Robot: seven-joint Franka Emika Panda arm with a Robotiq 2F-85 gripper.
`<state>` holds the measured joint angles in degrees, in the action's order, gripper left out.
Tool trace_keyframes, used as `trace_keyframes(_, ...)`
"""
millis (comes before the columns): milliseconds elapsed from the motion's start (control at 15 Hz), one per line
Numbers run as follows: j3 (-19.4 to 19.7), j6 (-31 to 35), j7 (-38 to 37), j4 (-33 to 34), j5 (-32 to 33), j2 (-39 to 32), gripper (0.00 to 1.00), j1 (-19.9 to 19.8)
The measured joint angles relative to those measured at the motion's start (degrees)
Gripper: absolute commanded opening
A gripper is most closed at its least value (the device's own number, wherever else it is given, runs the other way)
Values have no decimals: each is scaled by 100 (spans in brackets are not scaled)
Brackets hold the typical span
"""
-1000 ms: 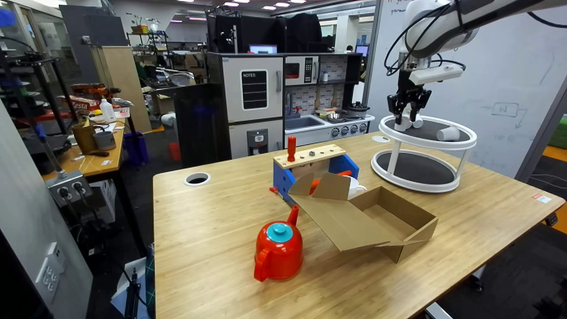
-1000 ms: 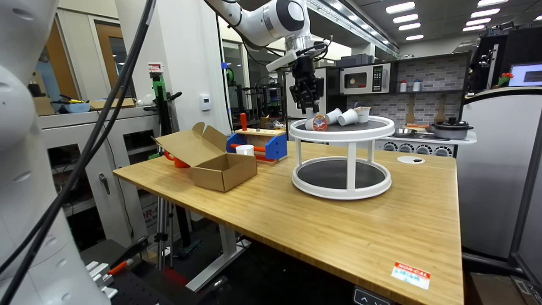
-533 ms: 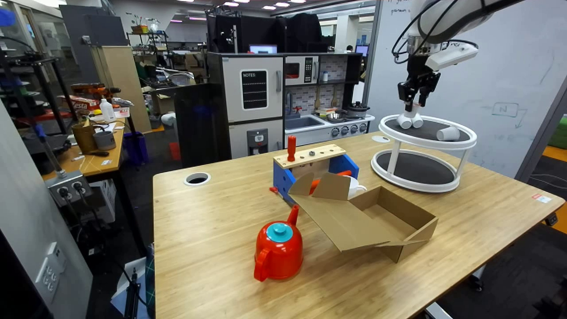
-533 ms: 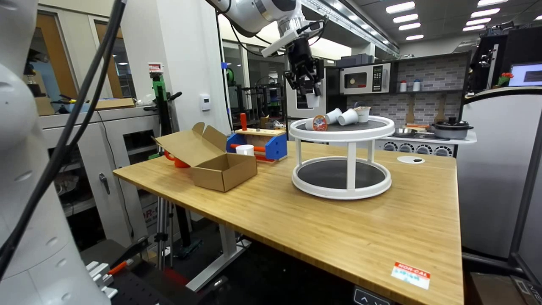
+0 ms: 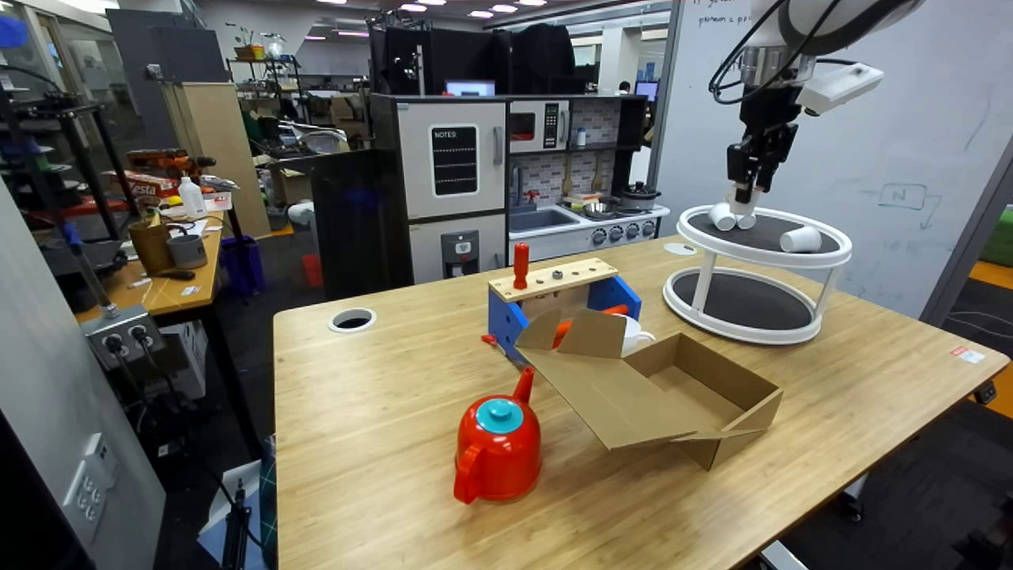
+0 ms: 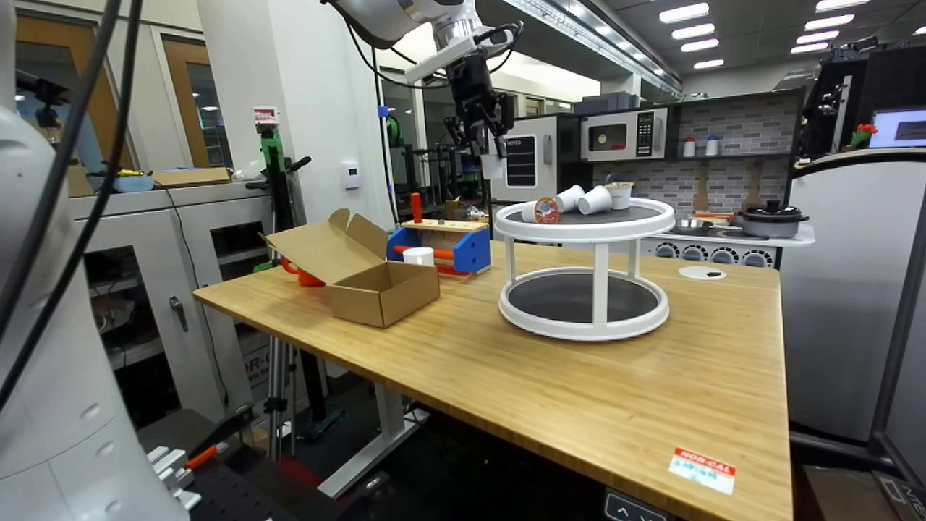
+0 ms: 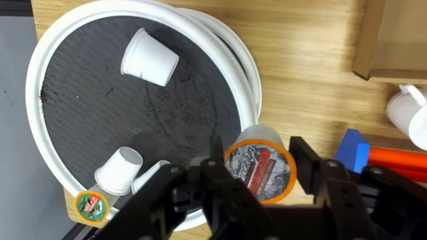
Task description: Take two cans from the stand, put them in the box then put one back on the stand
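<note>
My gripper [image 5: 750, 192] is shut on a whitish can with an orange-rimmed lid [image 7: 260, 170]. In the wrist view the held can sits between the two fingers, lid toward the camera. In an exterior view the held can [image 6: 493, 168] hangs in the air, just beside and above the white stand [image 6: 589, 232]. On the stand's upper tier several other cans lie or stand: one lone can [image 7: 150, 58] on its side and a cluster [image 7: 120, 170] near the rim. The open cardboard box [image 5: 712, 388] stands on the table; bare cardboard shows inside it.
The blue-and-orange toy rack [image 6: 463, 250] and a white mug [image 6: 418, 256] stand between stand and box. A red teapot [image 5: 498, 447] with a blue lid is near the box's flap. The whiteboard wall [image 5: 902, 174] rises behind the stand.
The gripper has lifted the can off the stand's upper tier and carried it sideways, past the stand's rim toward the box side. The other cans and the box have not moved.
</note>
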<state>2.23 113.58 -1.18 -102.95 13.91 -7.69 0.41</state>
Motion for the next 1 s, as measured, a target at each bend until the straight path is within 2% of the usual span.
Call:
trace_keyframes(467,-346,11,628,-744,-297,525,27,153)
trace_keyframes(1000,-595,62,1277,-1151,-445,638,27,391)
